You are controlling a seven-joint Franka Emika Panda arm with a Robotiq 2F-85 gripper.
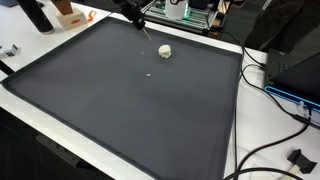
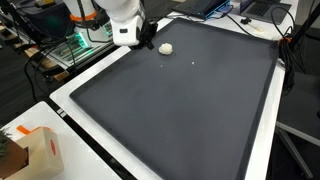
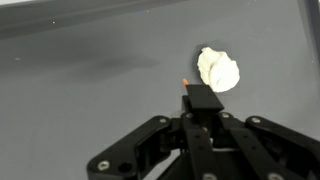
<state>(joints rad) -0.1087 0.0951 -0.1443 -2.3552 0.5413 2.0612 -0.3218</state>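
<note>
1. Plainly, the tool [image 3: 203, 108] has its jaws drawn together on a slim tan stick with a reddish tip [image 3: 190, 86]. The stick juts out past the fingertips in the wrist view.
2. The tool [image 1: 137, 22] hangs low over a dark grey mat [image 1: 130, 110] that covers nearly all of the white desk [image 1: 60, 133]. It is close to the desk edge where the arm stands, as also seen in an exterior view [image 2: 147, 38].
3. A small white crumpled lump [image 3: 219, 70] lies on the mat just beside the reddish tip. The wrist view shows a narrow gap between the two, so they look apart.
4. In both exterior views the lump [image 1: 165, 51] [image 2: 166, 47] sits near that same edge of the desk, well away from the opposite edge.
5. A tiny white speck [image 1: 150, 72] [image 2: 193, 66] lies on the mat a little further in from the lump, apart from it.
6. An orange and white carton [image 2: 40, 150] stands at a desk corner off the mat, well apart from the tool.
7. Black cables [image 1: 275, 150] trail off another side of the desk.
</note>
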